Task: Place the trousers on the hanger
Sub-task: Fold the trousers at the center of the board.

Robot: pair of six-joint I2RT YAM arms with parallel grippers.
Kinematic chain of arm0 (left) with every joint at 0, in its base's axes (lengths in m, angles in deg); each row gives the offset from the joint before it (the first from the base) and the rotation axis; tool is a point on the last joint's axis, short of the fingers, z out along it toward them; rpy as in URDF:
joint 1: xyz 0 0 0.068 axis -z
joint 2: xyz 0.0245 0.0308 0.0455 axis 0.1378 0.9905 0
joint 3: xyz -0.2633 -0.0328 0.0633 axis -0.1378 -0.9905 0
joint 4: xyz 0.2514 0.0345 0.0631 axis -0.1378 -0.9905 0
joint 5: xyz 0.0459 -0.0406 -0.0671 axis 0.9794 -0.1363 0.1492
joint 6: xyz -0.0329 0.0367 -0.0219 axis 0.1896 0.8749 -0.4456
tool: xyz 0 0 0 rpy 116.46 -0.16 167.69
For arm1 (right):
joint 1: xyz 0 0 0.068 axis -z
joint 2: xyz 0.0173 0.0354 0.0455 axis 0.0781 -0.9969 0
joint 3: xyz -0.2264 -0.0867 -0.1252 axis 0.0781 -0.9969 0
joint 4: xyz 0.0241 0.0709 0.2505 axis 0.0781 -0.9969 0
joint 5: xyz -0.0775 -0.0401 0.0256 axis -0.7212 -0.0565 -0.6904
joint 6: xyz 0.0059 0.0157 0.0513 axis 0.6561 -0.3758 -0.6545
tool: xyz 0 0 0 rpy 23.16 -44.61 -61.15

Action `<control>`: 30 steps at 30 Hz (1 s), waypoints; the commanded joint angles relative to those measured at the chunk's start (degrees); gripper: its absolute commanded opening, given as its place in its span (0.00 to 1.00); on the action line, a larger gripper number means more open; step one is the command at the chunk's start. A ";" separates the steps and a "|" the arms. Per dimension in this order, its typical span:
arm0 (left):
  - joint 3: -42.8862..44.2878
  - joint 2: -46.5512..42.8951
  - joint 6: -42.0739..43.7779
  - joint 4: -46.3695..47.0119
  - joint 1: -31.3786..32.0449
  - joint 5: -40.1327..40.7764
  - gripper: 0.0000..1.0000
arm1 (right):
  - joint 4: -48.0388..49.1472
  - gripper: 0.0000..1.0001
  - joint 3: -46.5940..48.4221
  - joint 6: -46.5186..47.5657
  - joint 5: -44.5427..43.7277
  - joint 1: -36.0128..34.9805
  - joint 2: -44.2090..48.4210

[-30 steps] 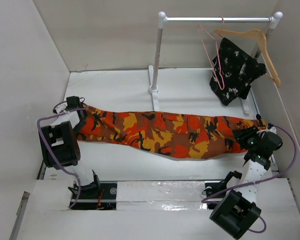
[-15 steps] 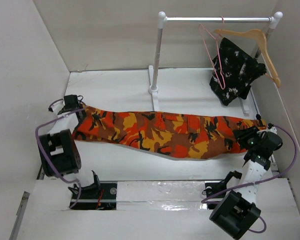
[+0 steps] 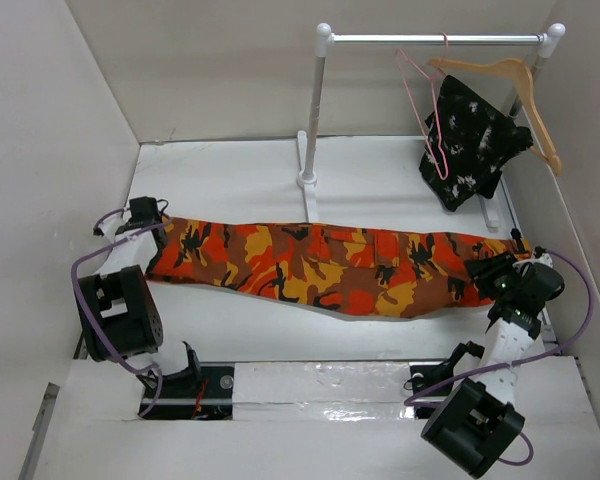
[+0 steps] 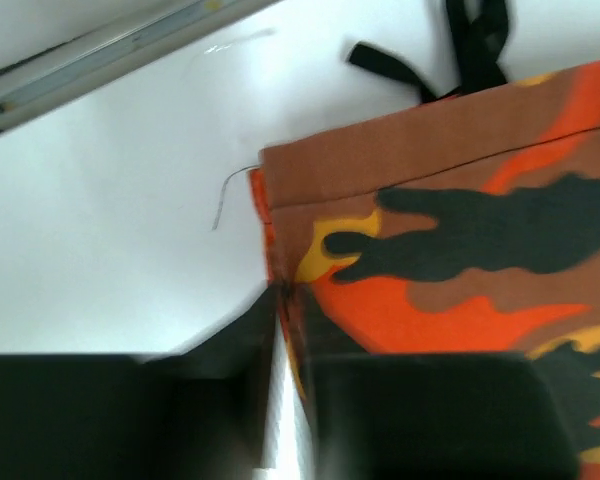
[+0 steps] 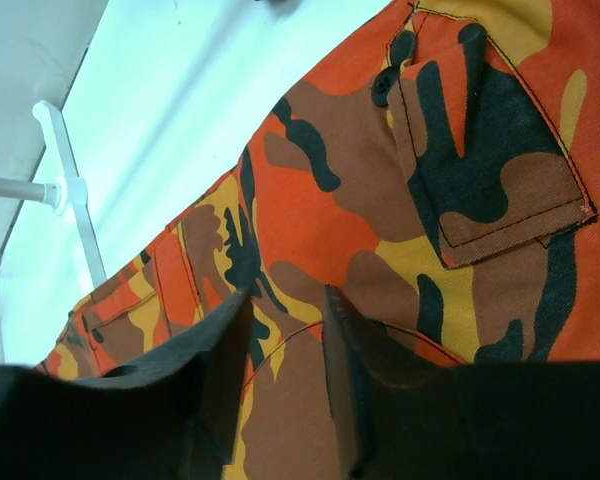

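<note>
The trousers [image 3: 320,265], in orange, red, yellow and black camouflage, lie stretched out left to right across the white table. My left gripper [image 3: 152,222] is shut on the corner of the leg hem at their left end. In the left wrist view the hem edge [image 4: 280,215] runs into the closed jaws of the left gripper [image 4: 280,305]. My right gripper [image 3: 488,272] is at the waist end. In the right wrist view its fingers [image 5: 220,370] stand a little apart with cloth [image 5: 380,200] filling the gap. The pink wire hanger [image 3: 427,110] hangs on the rail at the back right.
A white clothes rack [image 3: 320,100] stands at the back, its foot [image 5: 65,185] in the right wrist view. A wooden hanger [image 3: 510,80] holds a black speckled garment [image 3: 470,140] beside the pink one. Walls close in left and right. Black straps [image 4: 470,40] lie beyond the hem.
My left gripper has moved a little left and to the front with the hem, and the trouser leg now lies straighter. The right gripper has hardly moved.
</note>
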 commanded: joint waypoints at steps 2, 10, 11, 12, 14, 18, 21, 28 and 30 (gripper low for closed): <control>1.33 -0.66 -3.00 -4.55 -0.08 4.89 0.37 | 1.88 0.47 1.42 0.12 -1.29 -0.50 0.37; 2.73 -11.81 2.00 5.27 5.61 -3.87 0.67 | 1.08 0.87 1.78 -5.75 -14.30 1.16 -2.52; 3.08 -13.22 2.00 6.34 7.28 -6.67 0.64 | 1.35 0.87 1.78 -6.81 -15.79 1.69 -2.79; 3.43 -15.58 1.83 7.31 11.47 -7.66 0.60 | 1.35 0.88 1.86 -7.86 -16.85 1.69 -3.14; 4.93 -17.36 0.95 10.37 16.24 -10.81 0.45 | 1.26 0.88 2.39 -10.15 -19.83 3.44 -3.58; 4.24 -21.22 -2.91 17.05 27.31 -16.80 0.19 | 1.25 0.88 2.14 -13.14 -26.69 4.68 -3.50; 0.02 -21.59 -3.80 24.09 37.77 -18.13 0.00 | 1.97 0.88 0.63 -15.26 -29.76 5.91 -4.63; -9.03 -20.18 -0.64 34.37 57.20 -11.91 0.00 | 4.69 0.81 0.98 -15.34 -35.94 7.93 -12.80; -9.66 -18.69 0.24 34.65 62.55 -7.94 0.00 | 6.52 0.81 2.56 -15.61 -35.15 7.93 -15.70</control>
